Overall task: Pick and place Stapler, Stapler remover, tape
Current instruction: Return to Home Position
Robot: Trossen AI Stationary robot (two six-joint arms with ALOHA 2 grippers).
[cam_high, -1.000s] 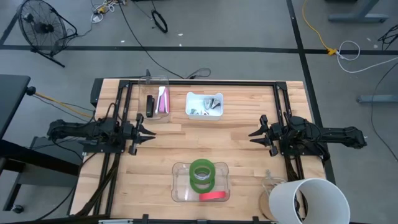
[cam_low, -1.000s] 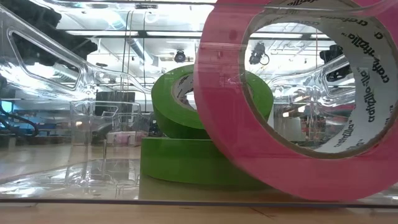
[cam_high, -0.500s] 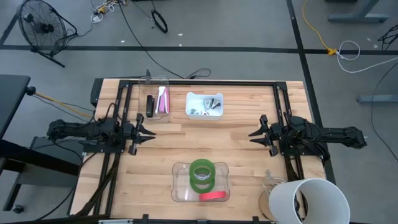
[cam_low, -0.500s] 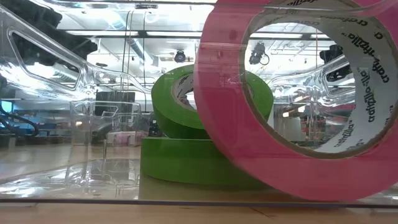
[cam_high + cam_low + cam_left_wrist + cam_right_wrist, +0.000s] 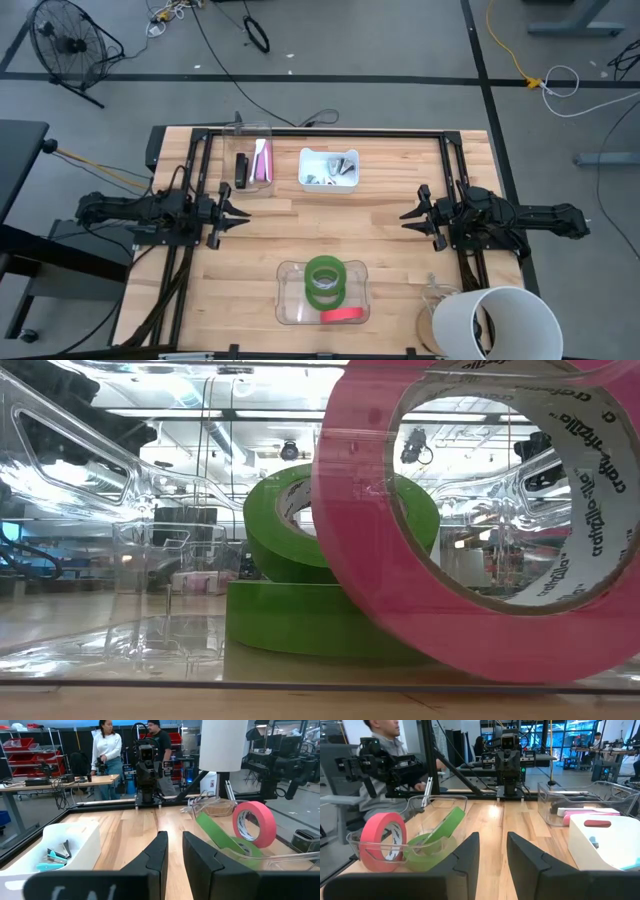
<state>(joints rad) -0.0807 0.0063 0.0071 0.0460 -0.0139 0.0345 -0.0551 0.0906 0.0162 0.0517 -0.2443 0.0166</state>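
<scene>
Wooden counter seen from above, with an arm lying along each side. Left tool by the left edge, pointing inward, fingers apart and holding nothing. Right tool mirrored by the right edge, fingers likewise apart and empty. Both well apart from every bin.

At the near centre, a clear bin holding the tape: two green tape rolls, one flat and one tilted on top of it, and a pink tape roll propped on edge at the bin's near side. At the far centre, a white bin with staple removers inside. Just left of it, a second clear bin with staplers, one black and one pink. At the near right corner, a tall white cylinder. Beyond the counter, people in the room, apart from the arms.

Nothing of the task loose on the bare wood, so sorting judged done. Only the return to rest in hand, and seemingly all but complete. To finish well: settle each arm level and tucked toward its own side, move slowly, leave fingers parted with nothing caught between them, and steer clear of the bin walls and the white cylinder beside the right arm. Worth checking for symmetry between the two arms before stopping.
</scene>
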